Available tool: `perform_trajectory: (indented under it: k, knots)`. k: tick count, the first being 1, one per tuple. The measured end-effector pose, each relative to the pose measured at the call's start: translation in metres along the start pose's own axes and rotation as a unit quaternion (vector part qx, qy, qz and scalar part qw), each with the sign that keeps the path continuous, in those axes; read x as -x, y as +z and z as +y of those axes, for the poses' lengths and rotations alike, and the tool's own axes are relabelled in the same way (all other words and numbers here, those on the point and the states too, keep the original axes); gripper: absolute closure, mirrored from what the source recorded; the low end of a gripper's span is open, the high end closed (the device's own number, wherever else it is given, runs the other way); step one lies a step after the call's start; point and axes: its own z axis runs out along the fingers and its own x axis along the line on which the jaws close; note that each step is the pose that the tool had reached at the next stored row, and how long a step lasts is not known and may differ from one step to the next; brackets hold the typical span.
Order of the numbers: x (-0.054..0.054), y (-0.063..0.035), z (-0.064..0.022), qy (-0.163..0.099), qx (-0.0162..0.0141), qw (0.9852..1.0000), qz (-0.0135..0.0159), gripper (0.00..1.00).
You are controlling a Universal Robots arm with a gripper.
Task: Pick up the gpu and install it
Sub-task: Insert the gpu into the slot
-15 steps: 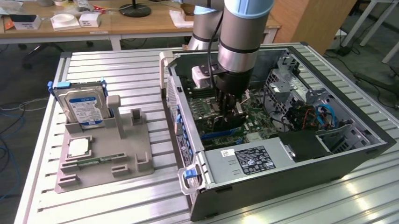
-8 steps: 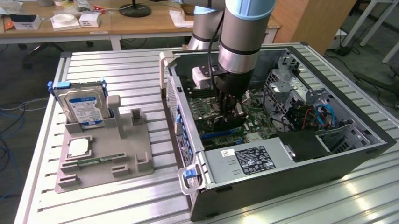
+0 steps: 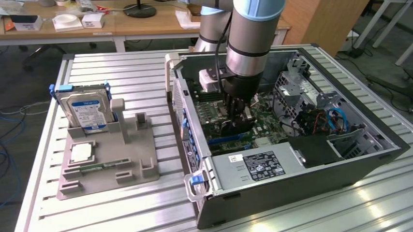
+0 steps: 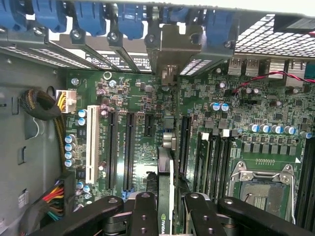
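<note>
Over the open computer case (image 3: 361, 159) my gripper (image 3: 236, 118) hangs down above the green motherboard (image 3: 268, 128). It is shut on the gpu (image 3: 231, 129), a thin dark card held upright on its edge. The wrist view looks along the card's edge: the gpu (image 4: 166, 162) runs between my two black fingers (image 4: 143, 214) towards its silver bracket (image 4: 172, 46) at the case's rear slot wall. The card stands over the motherboard (image 4: 138, 83), in line with the gap between the long black expansion slots (image 4: 129, 147). Whether its lower edge touches a slot is hidden.
A grey fixture (image 3: 106, 166) at the exterior view's left holds a hard drive (image 3: 84, 108), a small silver chip (image 3: 81, 153) and a green memory stick (image 3: 96, 166). Inside the case are the power supply (image 3: 258, 164), drive cage (image 3: 290, 89), CPU socket (image 4: 261, 184) and cable bundles (image 4: 42, 105).
</note>
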Motion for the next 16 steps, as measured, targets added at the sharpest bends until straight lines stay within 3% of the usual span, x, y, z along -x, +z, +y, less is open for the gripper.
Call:
perform_trajectory:
  k: [6,16]
  knots:
    - [-0.0001,0.0001,0.0000,0.000,0.0003,1.0000,0.0053,0.74]
    - [0.0001,0.0008,0.0018,0.000,0.0002,1.0000,0.0054,0.74]
